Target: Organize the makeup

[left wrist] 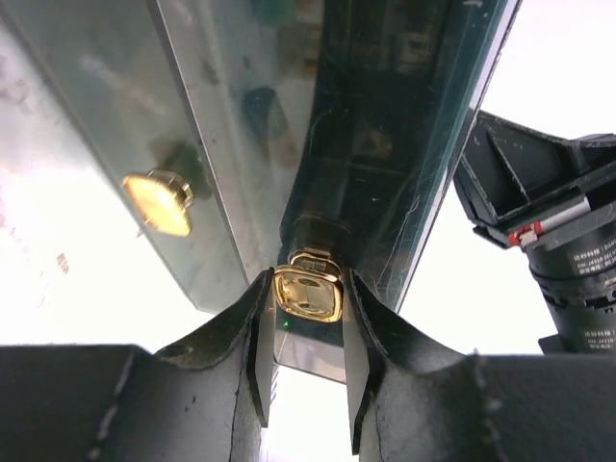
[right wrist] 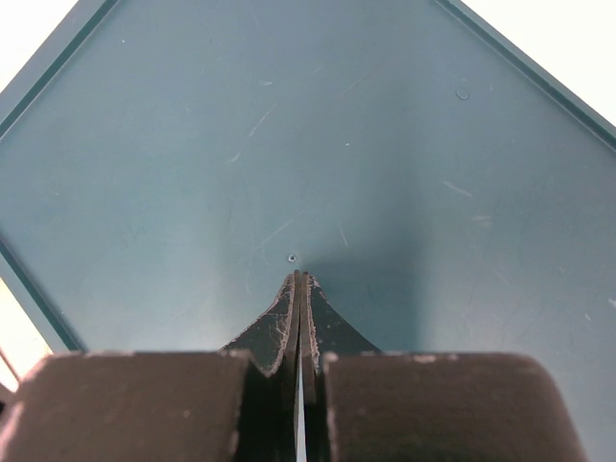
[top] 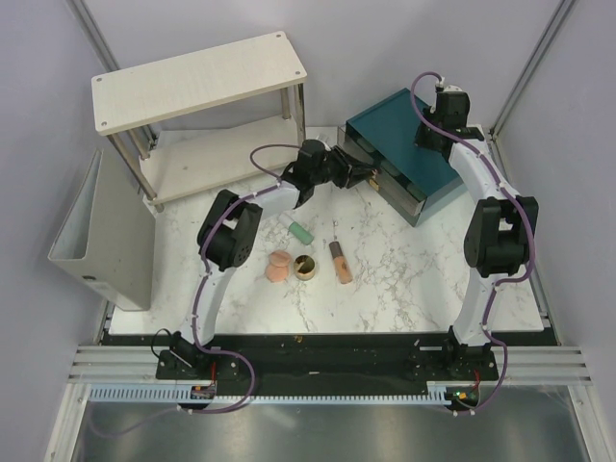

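Observation:
The makeup lies on the marble table in the top view: a peach-pink sponge, a gold-rimmed pot, a peach tube with a dark cap and a mint-green piece. My left gripper is at the front of the teal drawer box. In the left wrist view the left gripper is shut on a gold drawer knob. My right gripper is shut and empty, its tips resting on the box's teal top.
A second gold knob sits on the neighbouring drawer front. A white two-level shelf stands at the back left, with a grey bin beside it. The right arm's wrist shows close beside the box.

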Controlling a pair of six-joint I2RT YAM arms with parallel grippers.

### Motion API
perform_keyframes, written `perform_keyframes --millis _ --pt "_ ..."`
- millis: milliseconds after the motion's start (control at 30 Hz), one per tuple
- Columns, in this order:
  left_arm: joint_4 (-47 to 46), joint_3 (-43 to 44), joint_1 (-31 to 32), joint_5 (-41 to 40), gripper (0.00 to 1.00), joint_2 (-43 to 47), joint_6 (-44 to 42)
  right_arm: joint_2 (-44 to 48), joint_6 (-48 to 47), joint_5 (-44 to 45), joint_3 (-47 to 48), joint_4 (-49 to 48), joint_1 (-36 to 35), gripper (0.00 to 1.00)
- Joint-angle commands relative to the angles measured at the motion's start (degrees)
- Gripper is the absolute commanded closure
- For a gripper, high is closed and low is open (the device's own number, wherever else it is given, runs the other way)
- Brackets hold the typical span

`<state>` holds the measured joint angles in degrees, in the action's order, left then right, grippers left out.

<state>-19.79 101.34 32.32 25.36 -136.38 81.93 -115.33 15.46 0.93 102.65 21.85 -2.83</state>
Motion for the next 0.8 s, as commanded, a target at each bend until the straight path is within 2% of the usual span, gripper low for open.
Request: perform_keyframes --millis 0,300,633,767 --pt "3.0 -5.35 -0.06 0.3 0.93 6.55 -6.6 -1.21 0.62 -0.84 -2.63 5.75 -0.07 1.0" --pt "3.79 -20.11 -2.17 -0.84 0.93 16.31 -10.3 -1.48 0.8 -0.75 -2.98 6.01 -0.16 1.0" --pt "7.57 -26.8 -2.87 -0.05 0.89 21.41 -13.64 -1.66 0.88 -2.25 -3.33 6.19 -0.16 1.0" --pt "11.0 -29.35 -3.66 -2.33 0.89 23.87 -15.48 -1.39 0.71 -1.63 -3.69 6.19 -0.16 1.0"
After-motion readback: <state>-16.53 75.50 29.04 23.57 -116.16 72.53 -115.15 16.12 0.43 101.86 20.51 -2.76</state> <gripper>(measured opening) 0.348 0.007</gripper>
